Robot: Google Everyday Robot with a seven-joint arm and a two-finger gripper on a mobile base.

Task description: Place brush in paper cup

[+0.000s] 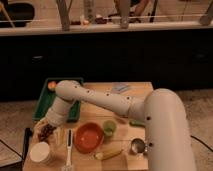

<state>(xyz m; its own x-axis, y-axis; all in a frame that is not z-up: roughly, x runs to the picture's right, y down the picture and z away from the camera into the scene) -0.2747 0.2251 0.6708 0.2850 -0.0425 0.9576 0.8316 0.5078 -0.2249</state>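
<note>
- Grasping the brush (69, 146) is best done by descending onto the middle of its handle, with the closing direction set across the handle's long axis, so that it lifts level.
- Carry it over the paper cup (41, 152) and tip it upright before release. The cup looks light and may topple if its rim is struck.
- The brush is slim, straight and white-handled. It lies flat near the front edge of the table (140, 91), between the paper cup and the red bowl (89, 137), and appears to touch neither.
- The gripper (51, 129) sits just beside the brush's far end, beyond the paper cup and over a dark reddish cluster (45, 133). It is open.
- A black stick (26, 142) lies at the table's edge past the cup, clear of the carry path.
</note>
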